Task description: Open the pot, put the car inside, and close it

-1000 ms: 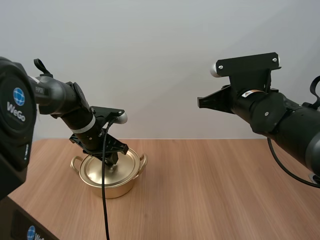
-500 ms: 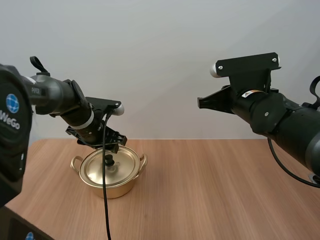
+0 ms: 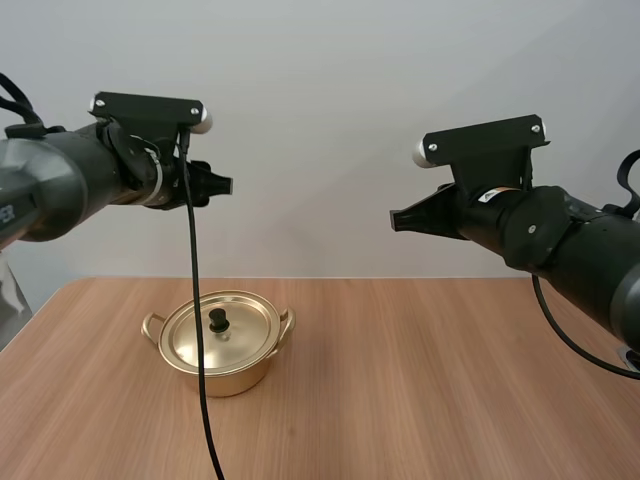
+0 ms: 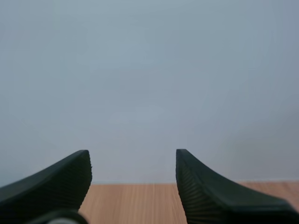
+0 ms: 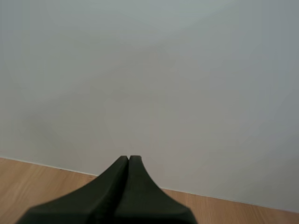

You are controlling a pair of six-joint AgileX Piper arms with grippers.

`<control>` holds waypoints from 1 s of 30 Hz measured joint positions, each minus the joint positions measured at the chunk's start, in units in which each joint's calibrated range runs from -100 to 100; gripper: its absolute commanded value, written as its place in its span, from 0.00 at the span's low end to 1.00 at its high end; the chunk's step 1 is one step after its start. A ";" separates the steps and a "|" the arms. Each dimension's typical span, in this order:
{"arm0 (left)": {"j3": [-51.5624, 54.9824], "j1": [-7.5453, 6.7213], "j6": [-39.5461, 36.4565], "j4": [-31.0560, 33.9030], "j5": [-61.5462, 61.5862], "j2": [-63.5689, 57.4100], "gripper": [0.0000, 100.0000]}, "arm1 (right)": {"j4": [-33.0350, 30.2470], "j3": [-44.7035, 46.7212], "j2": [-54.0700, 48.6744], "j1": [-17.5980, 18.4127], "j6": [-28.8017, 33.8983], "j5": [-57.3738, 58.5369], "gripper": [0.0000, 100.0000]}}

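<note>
Left gripper [image 3: 219, 185]: released, holding nothing. In the left wrist view its fingers [image 4: 201, 186] stand apart, ribbed inner faces turned to each other, with bare wall and a strip of table [image 3: 450, 380] beyond them.
Left arm: held roughly level, high over the table's left side, wrist pointing toward the middle.
Right gripper [image 3: 394, 220]: clenched on nothing. In the right wrist view the two fingers [image 5: 112, 186] lie together as one dark wedge.
Right arm: also about level and high, wrist pointing toward my left gripper. The two tips face each other, well apart.
Pot [image 3: 222, 362]: gold, two side handles, standing on the table below my left gripper and well clear of it.
Lid [image 3: 235, 335]: seated on the pot, black knob [image 3: 217, 320] upright at its centre.
</note>
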 measured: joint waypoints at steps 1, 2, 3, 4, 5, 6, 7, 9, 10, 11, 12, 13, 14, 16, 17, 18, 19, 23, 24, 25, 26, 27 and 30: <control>0.55 0.14 -1.35 -0.43 -2.80 -1.75 0.87 | -0.74 0.66 0.00 0.00 0.00 0.00 0.00; 1.29 0.23 -2.60 -0.70 -5.05 -3.59 0.87 | -1.16 1.44 0.00 0.00 0.00 -0.95 0.00; 2.24 0.23 -4.40 -0.70 -8.31 -5.48 0.87 | -1.28 2.53 0.00 0.00 0.00 -2.31 0.00; 3.01 0.23 -5.41 -0.70 -10.21 -6.99 0.87 | -1.28 3.91 0.00 0.00 0.00 -4.11 0.00; 4.23 0.23 -6.46 -0.70 -13.16 -8.97 0.87 | -0.77 5.11 0.00 0.00 0.00 -6.06 0.00; 5.56 0.23 -7.18 -0.70 -15.95 -11.01 0.87 | 0.08 6.72 0.00 0.00 0.00 -8.74 0.00; 6.68 0.23 -7.52 -0.70 -17.99 -12.97 0.87 | 1.28 8.42 0.00 0.00 0.00 -11.65 0.00; 9.86 0.23 -7.71 -0.70 -21.77 -16.70 0.87 | 3.90 12.02 0.00 0.00 0.00 -17.14 0.00; 11.64 0.23 -7.30 -0.70 -22.64 -18.11 0.87 | 4.53 13.50 0.00 0.00 0.00 -19.27 0.00; 13.50 0.23 -6.55 -0.70 -23.54 -19.83 0.87 | 5.00 15.26 0.00 0.00 0.09 -21.95 0.00; 15.42 0.23 -5.50 -0.70 -23.85 -21.55 0.87 | 5.18 16.84 0.00 0.00 0.09 -24.69 0.00; 15.79 0.23 -5.28 -0.70 -23.85 -22.23 0.87 | 5.18 17.12 0.00 0.00 0.09 -25.34 0.00; 16.17 0.23 -5.00 -0.70 -23.85 -22.56 0.87 | 5.18 17.41 0.00 0.00 0.09 -25.94 0.00; 16.91 0.23 -4.59 -0.70 -23.85 -22.89 0.87 | 5.18 17.93 0.00 0.00 0.09 -27.05 0.00; 17.30 0.23 -4.47 -0.70 -23.85 -23.60 0.87 | 5.18 18.21 0.00 0.00 0.09 -27.51 0.00; 18.36 0.23 -3.95 -0.70 -23.85 -24.25 0.87 | 4.81 19.21 0.00 0.00 0.09 -29.67 0.00; 19.45 0.23 -3.51 -0.70 -23.85 -25.58 0.87 | 4.69 19.46 0.00 0.00 0.09 -30.29 0.00; 31.54 0.23 -1.01 -0.70 -23.77 -37.80 0.87 | 3.49 22.09 0.00 0.00 0.35 -40.13 0.00; 32.78 0.23 -0.78 -0.70 -23.93 -39.62 0.87 | 3.49 22.09 0.00 0.00 0.35 -38.61 0.00; 33.54 0.23 -0.51 -0.70 -23.93 -40.85 0.87 | 3.76 22.09 0.00 0.00 0.51 -36.14 0.00; 34.41 0.23 -0.09 -0.70 -23.93 -41.81 0.87 | 3.88 22.09 0.00 0.00 1.12 -33.84 0.00; 35.16 0.23 0.29 -0.70 -23.93 -42.50 0.87 | 3.88 22.09 0.00 0.00 1.63 -32.75 0.00; 37.29 0.23 0.79 -0.70 -23.77 -43.52 0.87 | 3.88 22.09 0.00 0.00 2.57 -32.07 0.00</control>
